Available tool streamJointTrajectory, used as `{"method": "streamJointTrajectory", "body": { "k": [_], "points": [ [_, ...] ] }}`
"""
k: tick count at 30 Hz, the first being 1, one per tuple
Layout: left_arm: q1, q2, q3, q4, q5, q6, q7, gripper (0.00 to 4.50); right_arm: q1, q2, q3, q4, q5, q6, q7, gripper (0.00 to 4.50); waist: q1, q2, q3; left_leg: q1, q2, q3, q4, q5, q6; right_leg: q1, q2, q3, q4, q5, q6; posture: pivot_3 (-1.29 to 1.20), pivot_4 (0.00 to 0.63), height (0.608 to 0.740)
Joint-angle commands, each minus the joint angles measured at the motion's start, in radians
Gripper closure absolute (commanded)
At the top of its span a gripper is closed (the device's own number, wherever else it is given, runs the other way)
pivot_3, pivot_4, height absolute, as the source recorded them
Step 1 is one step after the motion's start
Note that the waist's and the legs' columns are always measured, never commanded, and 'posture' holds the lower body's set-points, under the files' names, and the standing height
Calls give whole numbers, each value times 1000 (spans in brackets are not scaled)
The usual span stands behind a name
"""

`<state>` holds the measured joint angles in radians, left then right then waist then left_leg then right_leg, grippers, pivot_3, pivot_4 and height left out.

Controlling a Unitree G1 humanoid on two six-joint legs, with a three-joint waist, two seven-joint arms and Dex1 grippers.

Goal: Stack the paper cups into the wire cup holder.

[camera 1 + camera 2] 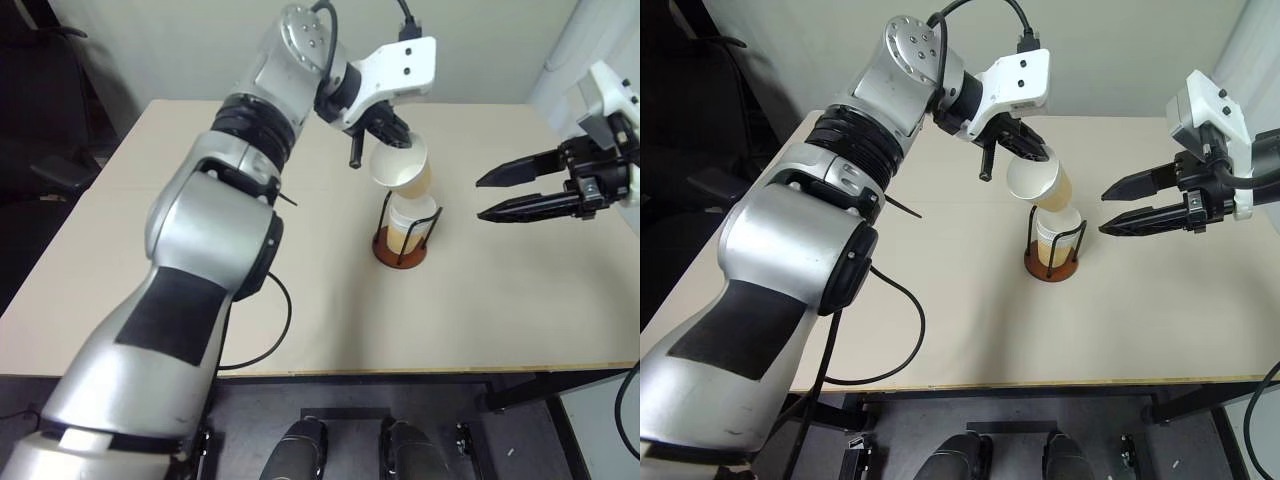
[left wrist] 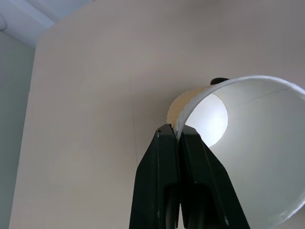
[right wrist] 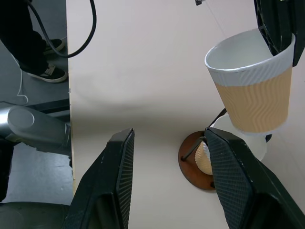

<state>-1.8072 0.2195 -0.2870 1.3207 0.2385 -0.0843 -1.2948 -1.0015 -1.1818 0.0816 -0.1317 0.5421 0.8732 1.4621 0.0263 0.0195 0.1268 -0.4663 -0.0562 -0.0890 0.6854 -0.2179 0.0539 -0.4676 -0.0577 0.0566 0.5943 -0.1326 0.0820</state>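
Observation:
My left gripper (image 1: 395, 138) is shut on the rim of a tan paper cup (image 1: 405, 168) with a white rim band. The cup hangs tilted just above the wire cup holder (image 1: 400, 255), which has a reddish-brown disc base and thin black wire loops. Another paper cup (image 1: 412, 222) stands inside the holder; I cannot tell whether more are nested in it. In the left wrist view, the black fingers (image 2: 164, 157) pinch the cup's white wall (image 2: 252, 143). To the right of the holder, my right gripper (image 1: 482, 197) hovers open with nothing between its fingers, pointing at the cups.
The beige table (image 1: 500, 320) reaches well beyond the holder on all sides. A black cable (image 1: 272, 330) loops over its front left part. A person's legs and shoes (image 3: 47, 71) stand on the floor beside the table.

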Motion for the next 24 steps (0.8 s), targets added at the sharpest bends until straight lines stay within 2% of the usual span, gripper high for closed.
{"method": "streamJointTrajectory", "body": {
  "k": [1, 24],
  "points": [
    [-21, -1, 15, -1, 11, 0, 11, 4450, -6, -25, -58, -29, 18, 4, -10, 2168, 0, 0, 0, 0, 1, -1, 0, 0, 0, 0, -1, 1, 0, 0, 0, 0, 150, 740],
    [18, -45, 8, 4, 44, 5, 12, 4450, 17, -38, -73, -55, 42, 25, -29, 2168, 3, 0, 0, 0, 0, 0, 8, -1, 3, 3, -1, 1, 1, 2, 3, 0, 150, 740]
  ]
}}
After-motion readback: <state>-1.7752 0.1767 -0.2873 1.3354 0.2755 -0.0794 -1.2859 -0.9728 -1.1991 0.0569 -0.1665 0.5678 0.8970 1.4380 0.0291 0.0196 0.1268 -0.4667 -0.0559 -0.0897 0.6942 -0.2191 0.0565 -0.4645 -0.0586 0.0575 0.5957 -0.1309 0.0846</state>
